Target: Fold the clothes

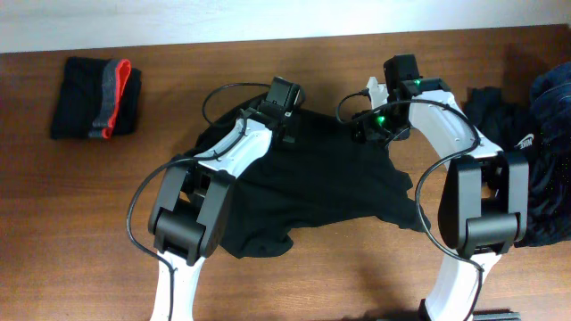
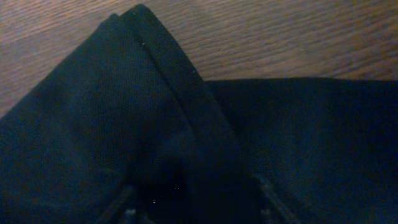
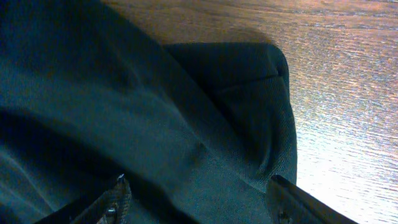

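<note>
Far left, back of the table [image 1: 53, 223]: folded piece [image 1: 94, 98], black with a grey band and a red edge. Band runs front to back. Lies flat, well apart from everything else.

Left gripper [image 2: 196, 210]: its wrist view shows only the fingers [image 2: 127, 210] at the bottom edge, dark and blurred. They stand apart with a ridge of black cloth rising between them. They don't pinch it, just straddle it. In overhead the wrist housing covers the tips.

Shirt [image 1: 330, 192]: black, centre of the table, spread out, long axis left to right. Both arms cross over it and hide its left part and a strip of its right edge. Far edge sits at the two grippers. Near edge is ragged, with a lobe toward front left. Can't tell collar from hem, so no call on which way it points. Left wrist view: a hemmed fold peaks toward the far side, over bare wood. Right wrist view: a rounded hemmed corner lies on the wood.

Right gripper [image 3: 199, 202]: jaws wide, one finger on each side, shirt cloth spanning the gap between them. Nothing clamped.

Far right: pile [image 1: 544, 178] of dark blue and black pieces, cut off by the frame edge and partly behind the right arm. White mark [image 1: 526, 140] on a black piece, too small to read.
</note>
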You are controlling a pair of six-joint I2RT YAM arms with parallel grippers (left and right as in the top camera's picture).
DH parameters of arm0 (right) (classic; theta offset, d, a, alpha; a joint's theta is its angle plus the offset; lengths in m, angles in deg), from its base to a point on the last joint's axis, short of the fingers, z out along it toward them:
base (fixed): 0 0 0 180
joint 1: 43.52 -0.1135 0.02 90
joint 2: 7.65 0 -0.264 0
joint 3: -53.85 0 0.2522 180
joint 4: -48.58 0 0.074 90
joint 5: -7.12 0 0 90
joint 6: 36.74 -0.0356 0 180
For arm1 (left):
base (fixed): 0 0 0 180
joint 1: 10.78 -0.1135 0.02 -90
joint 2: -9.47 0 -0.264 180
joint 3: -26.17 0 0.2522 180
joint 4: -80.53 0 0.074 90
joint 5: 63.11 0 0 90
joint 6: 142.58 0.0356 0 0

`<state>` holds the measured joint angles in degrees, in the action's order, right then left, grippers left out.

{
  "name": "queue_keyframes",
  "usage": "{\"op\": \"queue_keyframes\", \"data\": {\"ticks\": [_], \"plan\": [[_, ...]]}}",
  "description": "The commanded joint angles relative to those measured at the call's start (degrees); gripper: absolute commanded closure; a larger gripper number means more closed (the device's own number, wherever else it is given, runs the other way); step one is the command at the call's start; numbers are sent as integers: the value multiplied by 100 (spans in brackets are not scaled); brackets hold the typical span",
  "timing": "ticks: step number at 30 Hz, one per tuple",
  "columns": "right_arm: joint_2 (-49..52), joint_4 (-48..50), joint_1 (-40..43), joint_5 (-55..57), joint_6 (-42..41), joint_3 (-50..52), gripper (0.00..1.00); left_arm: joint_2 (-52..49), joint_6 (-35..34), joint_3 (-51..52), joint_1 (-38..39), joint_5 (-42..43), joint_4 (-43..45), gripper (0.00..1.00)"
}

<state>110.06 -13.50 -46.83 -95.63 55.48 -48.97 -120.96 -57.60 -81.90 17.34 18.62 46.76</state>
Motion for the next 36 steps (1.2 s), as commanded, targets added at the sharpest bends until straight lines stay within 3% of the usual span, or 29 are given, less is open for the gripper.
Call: {"op": "queue_keyframes", "data": {"ticks": [1,3,4,16,25,33,35,36], "plan": [[76,-2,44,160,57,37,25,-70,79,-90,-15,-122,50,73],[76,-26,44,262,57,37,25,-66,79,-205,-17,-280,17,96],[76,-31,44,295,57,37,25,-59,81,-275,-22,-374,-24,99],[76,-50,44,308,57,39,25,-39,466,-1917,-273,-721,-1305,100],[76,-120,44,308,57,39,25,-39,463,-2179,-907,-719,-1082,100],[76,-181,44,308,59,39,25,-90,463,-2179,-1392,-695,-385,99],[76,-208,44,308,59,39,25,-155,466,-2179,-1451,-623,-181,88],[76,-221,44,310,59,39,25,-186,463,-2179,-1471,-542,-92,71]]}}
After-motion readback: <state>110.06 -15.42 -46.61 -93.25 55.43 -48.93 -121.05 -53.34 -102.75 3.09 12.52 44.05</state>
